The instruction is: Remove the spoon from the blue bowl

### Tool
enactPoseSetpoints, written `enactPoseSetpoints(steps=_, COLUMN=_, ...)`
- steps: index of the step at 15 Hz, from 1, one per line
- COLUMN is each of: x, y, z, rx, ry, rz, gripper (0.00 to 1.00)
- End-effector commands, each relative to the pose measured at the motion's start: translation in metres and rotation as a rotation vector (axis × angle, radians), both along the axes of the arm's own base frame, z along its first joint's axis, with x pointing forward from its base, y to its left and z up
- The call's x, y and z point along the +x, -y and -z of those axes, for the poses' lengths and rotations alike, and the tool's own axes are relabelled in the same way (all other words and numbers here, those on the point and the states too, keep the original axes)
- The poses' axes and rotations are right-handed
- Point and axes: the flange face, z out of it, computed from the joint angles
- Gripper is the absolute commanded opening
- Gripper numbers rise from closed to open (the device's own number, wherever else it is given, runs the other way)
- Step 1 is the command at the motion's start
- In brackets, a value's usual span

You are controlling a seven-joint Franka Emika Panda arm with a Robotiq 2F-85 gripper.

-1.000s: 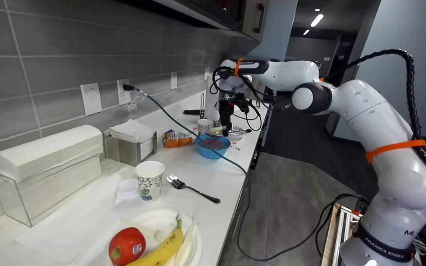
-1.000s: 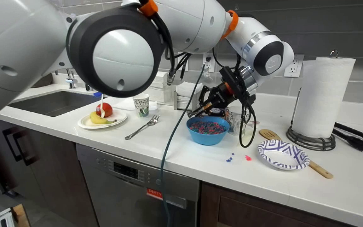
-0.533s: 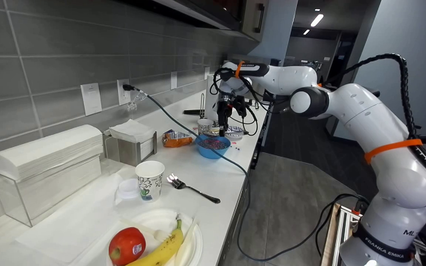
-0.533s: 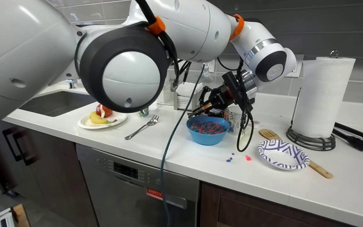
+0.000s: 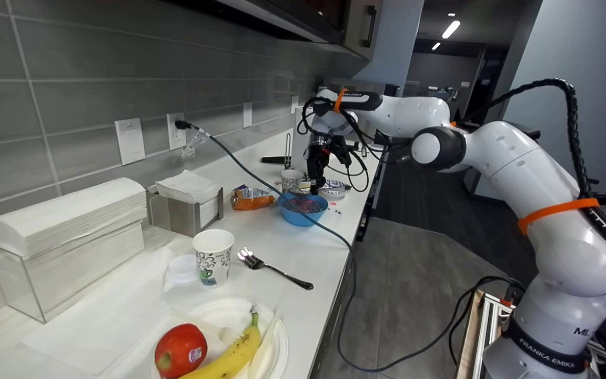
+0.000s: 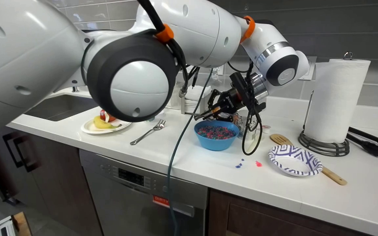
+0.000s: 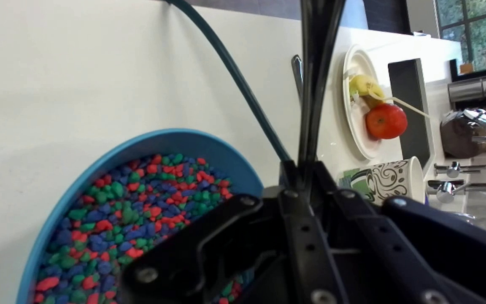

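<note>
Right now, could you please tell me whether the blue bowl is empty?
No. The wrist view shows the blue bowl holding many small red, green and blue pieces.

Wrist view: black metal two-finger gripper (image 7: 305,177) fills lower centre and lower right; fingers (image 7: 288,174) point up the frame, tips pinched tight just right of centre. Glossy white, grey-jointed arm (image 5: 529,168): in an exterior view rooted at lower right, steep up the right side, bent over, then stretched left to upper centre, gripper pointing down at mid-frame. White wrist with dark-grey face (image 6: 284,64): upper right in an exterior view, gripper slanting down-left below it. Large round white-capped joint (image 6: 139,88): left of centre.
</note>
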Motion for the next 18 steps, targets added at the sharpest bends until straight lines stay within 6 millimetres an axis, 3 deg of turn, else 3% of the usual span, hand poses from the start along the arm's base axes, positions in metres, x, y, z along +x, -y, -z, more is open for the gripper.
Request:
enactPoseSetpoints(steps=1, x=0.009, y=0.001, z=0.005, rx=-0.052, ry=-0.041, rz=0.091, gripper=0.03)
enactPoseSetpoints(steps=3, x=0.006, y=-0.002, z=0.008, rx=-0.043, ry=-0.095, rz=0.090, gripper=0.03)
enactPoseSetpoints(steps=4, x=0.017, y=0.002, z=0.010, rx=-0.140, ry=-0.062, rz=0.162, gripper=0.03)
enactPoseSetpoints(steps=5, x=0.012, y=-0.005, z=0.013, rx=-0.113, ry=-0.106, rz=0.137, gripper=0.03)
enactPoseSetpoints(steps=11, x=0.037, y=-0.017, z=0.008, rx=-0.364, ry=-0.064, rz=0.304, gripper=0.03)
enactPoseSetpoints(steps=18, x=0.039, y=-0.059, z=0.003, rx=-0.627, ry=-0.138, rz=0.349, gripper=0.03)
